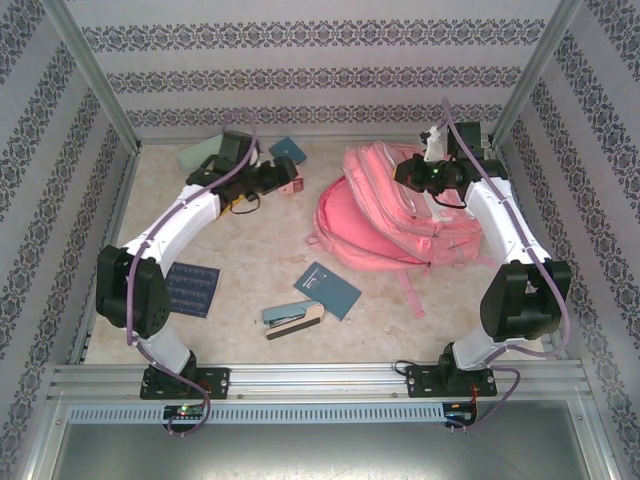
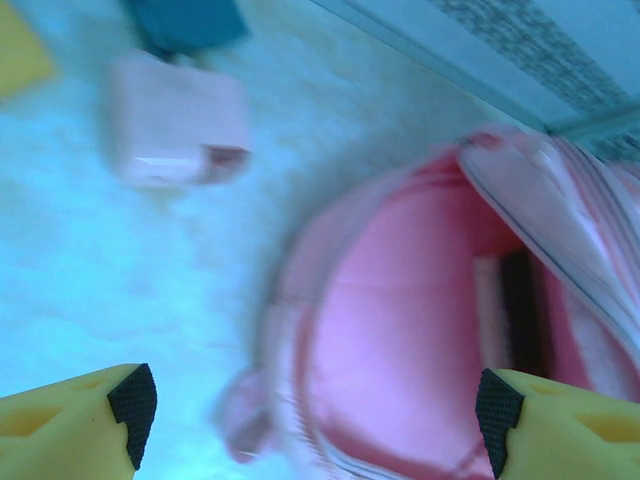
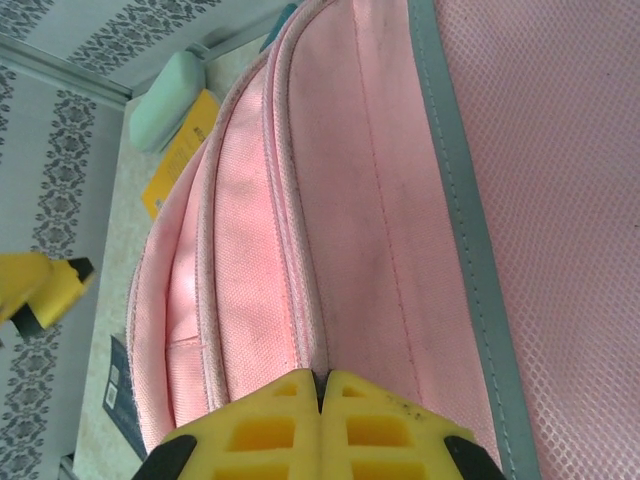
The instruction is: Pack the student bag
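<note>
Two claws, two jobs. My left claw (image 2: pixel 315 405) stands wide and empty over the table (image 1: pixel 250 250), near the small pink box (image 2: pixel 178 120) — spread, I judge, ready to take an item for packing. Nearer the rail lie a dark notebook (image 1: pixel 192 288), a stapler (image 1: pixel 292 318) and a blue booklet (image 1: pixel 328 290), none packed yet. Right of them the student bag (image 1: pixel 400 220) lies at the table's far right, its flap thrown open toward my left claw so the pink inside shows. My right claw (image 3: pixel 322 395) is pressed shut on a seam at the bag's top — seemingly pinching fabric to keep the mouth open.
</note>
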`<state>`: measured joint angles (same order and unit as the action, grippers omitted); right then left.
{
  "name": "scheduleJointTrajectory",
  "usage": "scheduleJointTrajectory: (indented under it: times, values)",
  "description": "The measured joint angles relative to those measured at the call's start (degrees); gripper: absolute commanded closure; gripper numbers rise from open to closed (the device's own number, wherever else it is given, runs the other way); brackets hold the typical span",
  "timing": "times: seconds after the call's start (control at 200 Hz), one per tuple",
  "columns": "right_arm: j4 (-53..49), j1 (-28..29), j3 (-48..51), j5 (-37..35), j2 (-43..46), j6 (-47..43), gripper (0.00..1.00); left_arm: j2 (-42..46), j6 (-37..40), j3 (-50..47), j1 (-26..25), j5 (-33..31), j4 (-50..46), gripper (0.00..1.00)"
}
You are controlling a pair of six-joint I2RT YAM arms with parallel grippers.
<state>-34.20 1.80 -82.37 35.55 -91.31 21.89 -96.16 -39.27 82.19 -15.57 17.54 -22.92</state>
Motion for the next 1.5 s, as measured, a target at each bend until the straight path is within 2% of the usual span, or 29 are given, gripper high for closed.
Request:
scheduleJointTrajectory:
  times: [0.165,0.27,0.605,0.784,0.924,1.209,1.359,1.499]
  values:
    - [0.24,2.56,1.18,-3.43,0.0,-1.51,1.0,-2.64,4.02,-0.22,9.68,0.26,-1.16,0.18]
    - [0.2,4.7,2.71,-5.95,-0.22,-2.71,1.0,-7.96,5.33,1.86,13.44,0.85,-1.49,0.21]
    - [0.17,9.62,3.91,-11.19,-5.16,-4.24,1.0,-29.29,7.98,19.47,18.21,2.99,-5.11,0.25]
    - [0.15,10.1,3.89,-12.33,-5.42,-4.31,1.0,-34.4,8.11,23.56,19.74,3.93,-7.21,0.28]
    - [0.0,10.1,3.65,-12.7,-5.49,-4.33,0.99,-33.9,6.62,20.85,20.09,5.35,-5.73,0.28]
    - [-0.76,10.1,1.95,-14.12,-7.23,-4.31,0.91,-25.07,-2.8,3.23,20.02,9.94,6.54,0.32]
    - [-0.76,10.1,1.73,-14.53,-7.72,-4.24,0.8,-20.37,-9.27,-5.57,18.36,11.23,13.0,0.32]
    - [-0.72,10.05,1.62,-15.32,-7.74,-3.93,0.65,-16.55,-15.89,-12.31,13.75,11.19,17.9,0.32]
